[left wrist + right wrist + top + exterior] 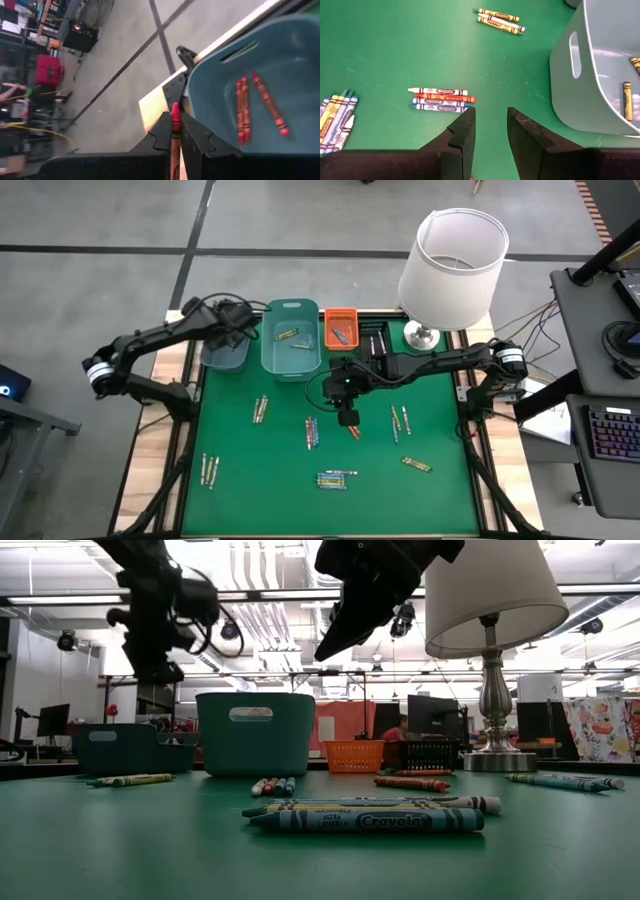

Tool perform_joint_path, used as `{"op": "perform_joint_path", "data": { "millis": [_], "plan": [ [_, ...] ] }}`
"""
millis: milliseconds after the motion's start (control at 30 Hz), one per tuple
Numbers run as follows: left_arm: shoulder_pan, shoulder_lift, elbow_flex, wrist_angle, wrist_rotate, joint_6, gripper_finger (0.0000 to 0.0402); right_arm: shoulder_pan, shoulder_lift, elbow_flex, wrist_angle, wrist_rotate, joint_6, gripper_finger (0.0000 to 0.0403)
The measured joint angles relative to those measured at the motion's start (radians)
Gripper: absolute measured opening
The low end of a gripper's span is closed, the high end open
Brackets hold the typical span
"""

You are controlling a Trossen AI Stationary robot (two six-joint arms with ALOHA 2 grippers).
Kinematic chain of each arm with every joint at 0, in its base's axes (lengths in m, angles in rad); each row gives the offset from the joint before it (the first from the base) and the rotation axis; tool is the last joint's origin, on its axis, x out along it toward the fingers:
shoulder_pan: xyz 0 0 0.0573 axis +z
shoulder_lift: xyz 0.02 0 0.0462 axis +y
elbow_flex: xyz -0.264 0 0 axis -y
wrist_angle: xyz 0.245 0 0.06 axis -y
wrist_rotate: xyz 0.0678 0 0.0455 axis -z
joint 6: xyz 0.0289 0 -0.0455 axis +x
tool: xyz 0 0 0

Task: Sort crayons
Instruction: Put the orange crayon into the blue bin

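I have the left pincer [175,132] clamped on a red crayon [174,140], poised over the low dark bin [224,348] at the upper left of the desk [240,470]; three red crayons [257,106] already lie in it. The right pincer [490,131] hangs over the middle of the desk, its fingers parted with nothing between them. The tall teal bin [290,340] holds a few yellow sticks, and the orange basket [340,328] a couple of blue ones. I judge the sorting barely begun: most crayons lie in small clusters, like the mixed group [441,100] near my right pincer.
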Motion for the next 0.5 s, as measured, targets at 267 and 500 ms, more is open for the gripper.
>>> {"op": "perform_joint_path", "data": {
  "millis": [267,500],
  "plan": [
    [0.034,0.116,0.000,0.011,-0.002,0.076,0.0000,0.000,0.000,-0.002,0.005,0.000,0.011,0.0100],
    [0.037,0.194,0.000,0.022,-0.002,0.076,0.0012,0.000,0.000,-0.002,0.012,0.000,0.011,0.0100]
  ]
}}
